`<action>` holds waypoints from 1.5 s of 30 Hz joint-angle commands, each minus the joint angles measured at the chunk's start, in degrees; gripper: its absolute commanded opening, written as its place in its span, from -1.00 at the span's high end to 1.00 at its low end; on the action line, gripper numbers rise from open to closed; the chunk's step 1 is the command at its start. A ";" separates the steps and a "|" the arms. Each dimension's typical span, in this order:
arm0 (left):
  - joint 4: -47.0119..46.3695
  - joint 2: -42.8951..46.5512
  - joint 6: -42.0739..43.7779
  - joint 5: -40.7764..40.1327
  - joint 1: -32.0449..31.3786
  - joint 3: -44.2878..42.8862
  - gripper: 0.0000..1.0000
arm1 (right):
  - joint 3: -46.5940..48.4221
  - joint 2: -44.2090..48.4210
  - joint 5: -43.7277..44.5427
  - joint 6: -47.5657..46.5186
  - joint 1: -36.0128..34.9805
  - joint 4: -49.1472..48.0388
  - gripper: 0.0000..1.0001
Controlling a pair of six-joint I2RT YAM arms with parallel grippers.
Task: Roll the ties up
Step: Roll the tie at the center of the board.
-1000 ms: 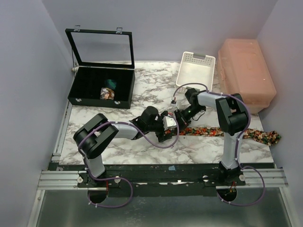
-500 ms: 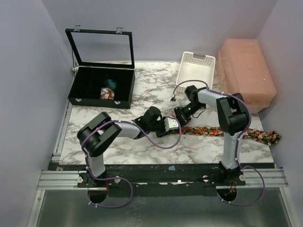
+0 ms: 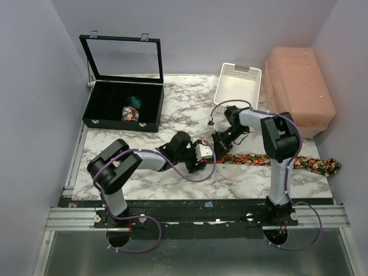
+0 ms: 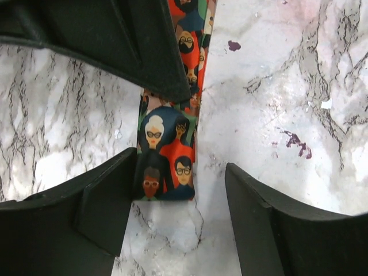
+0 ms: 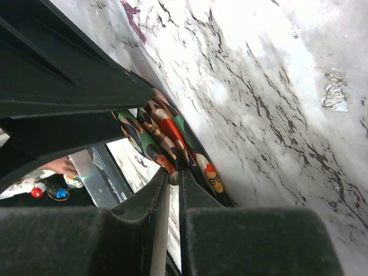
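Note:
A tie patterned with cartoon faces lies flat along the marble table, running right to the table's edge. In the left wrist view its squared end rests on the table between the fingers of my left gripper, close to the left finger. That gripper is open and nothing is pinched. My right gripper is shut on a raised fold of the tie just past that end. The two grippers meet at mid table, the left gripper beside the right gripper. A rolled floral tie and a teal one sit in the black case.
The black case stands open at the back left with its lid up. A white slotted basket is at the back centre. A pink lidded box fills the back right. Grey walls close in both sides.
My left gripper has shifted a little to the left, back along the tie's end, and its jaws narrowed and then widened again. The right gripper keeps its pinch in place.

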State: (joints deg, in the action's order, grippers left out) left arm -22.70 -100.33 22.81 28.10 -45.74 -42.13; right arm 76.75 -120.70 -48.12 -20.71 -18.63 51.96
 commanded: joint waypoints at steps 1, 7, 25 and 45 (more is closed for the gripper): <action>-0.50 1.73 0.21 0.73 1.49 2.56 -0.39 | -1.02 -2.66 3.85 -0.51 0.26 -1.74 0.77; -0.25 1.04 0.38 -1.08 1.88 1.72 -0.36 | -2.76 -2.71 5.93 -0.74 0.43 -2.45 0.78; 1.69 1.09 -3.79 5.84 0.19 -3.74 0.21 | -2.49 -2.98 4.85 1.01 0.83 -3.47 0.76; 8.56 -5.94 -2.69 3.20 -0.44 -8.86 0.37 | -0.08 1.16 1.54 1.25 2.39 0.68 0.48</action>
State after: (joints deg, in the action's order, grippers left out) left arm -17.28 -106.72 19.49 31.70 -46.59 -52.97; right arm 75.42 -120.68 -49.76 -17.91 -17.61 52.42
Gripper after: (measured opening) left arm 0.327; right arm 0.206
